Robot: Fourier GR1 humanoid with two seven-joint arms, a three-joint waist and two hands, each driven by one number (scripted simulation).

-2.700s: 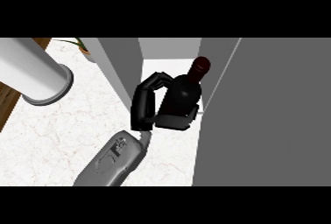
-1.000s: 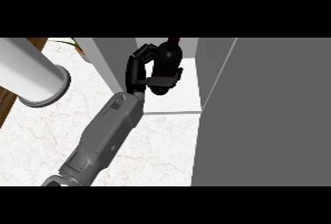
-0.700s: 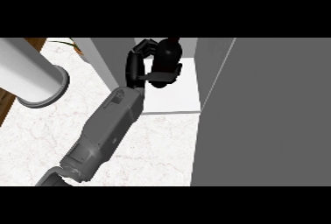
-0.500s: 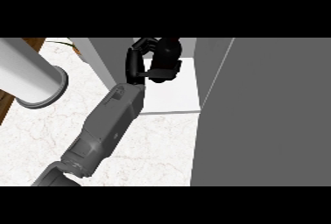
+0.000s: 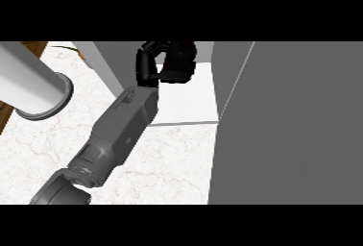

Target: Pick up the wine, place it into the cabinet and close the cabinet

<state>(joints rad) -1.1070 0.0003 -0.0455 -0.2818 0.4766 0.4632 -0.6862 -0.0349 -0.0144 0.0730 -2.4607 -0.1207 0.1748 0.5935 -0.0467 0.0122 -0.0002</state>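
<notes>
White marbled counter (image 5: 163, 158) with an open grey cabinet (image 5: 191, 96) at its far side.
One hand (image 5: 152, 65) is seen inside the cabinet, fingers curled round the dark wine (image 5: 181, 62), which is held just above the cabinet's white floor near the back. Which arm it is cannot be told. The grey cabinet door (image 5: 291, 125) is seen to the right of the cabinet; a white cylinder (image 5: 32, 91) is seen to its left.

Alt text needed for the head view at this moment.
A black hand on a grey forearm reaches into the open cabinet, curled round the dark wine bottle. The grey cabinet door fills the right; a marble counter lies below.
</notes>
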